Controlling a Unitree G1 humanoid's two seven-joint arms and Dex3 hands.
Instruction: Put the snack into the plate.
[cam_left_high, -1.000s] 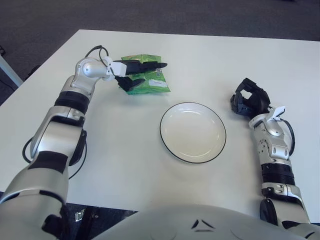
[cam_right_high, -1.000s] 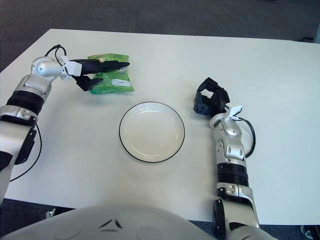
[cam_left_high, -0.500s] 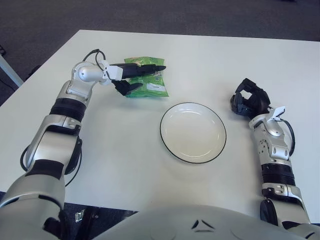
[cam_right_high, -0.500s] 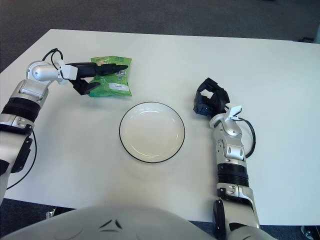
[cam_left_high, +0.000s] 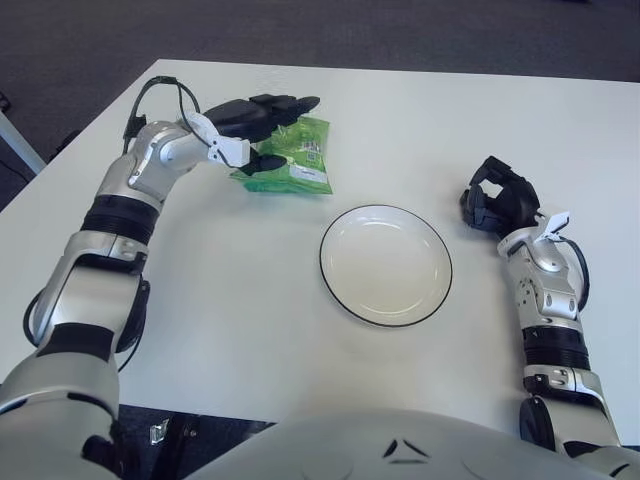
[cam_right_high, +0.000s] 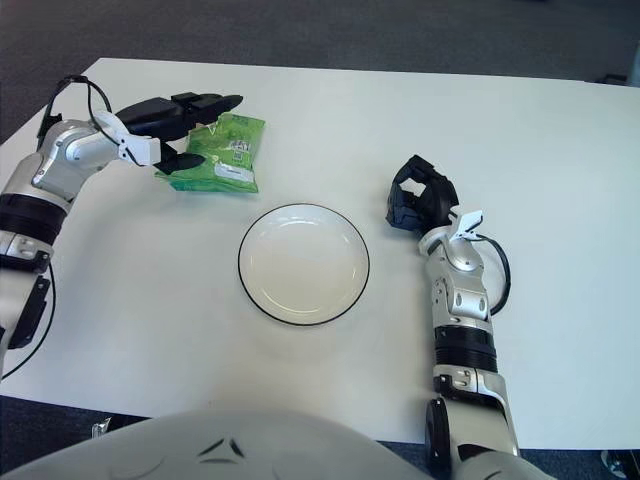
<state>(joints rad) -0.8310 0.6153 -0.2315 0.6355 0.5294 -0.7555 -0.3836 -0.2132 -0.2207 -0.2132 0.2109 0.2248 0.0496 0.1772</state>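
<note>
A green snack packet (cam_left_high: 290, 160) is lying below the open left hand (cam_left_high: 255, 125) on the far-left part of the white table (cam_left_high: 250, 300); the long upper fingers (cam_left_high: 275, 103) are being held above the packet's top edge while a lower finger (cam_left_high: 268, 161) is being held apart from them, so that the packet is not being pinched between them; the packet is lying on the table, its printed label turned upward; the packet is being kept to the left of and beyond the plate (cam_left_high: 386, 264), near its rim but not over it; the plate, white with a thin dark rim, is being left bare at the middle of the table; the left forearm is being extended from the lower left across the table edge, with a black cable looped above the wrist; the right hand (cam_left_high: 498, 201) is being shown to the right of the plate, apart from it, its dark fingers being held curled inward around nothing.
</note>
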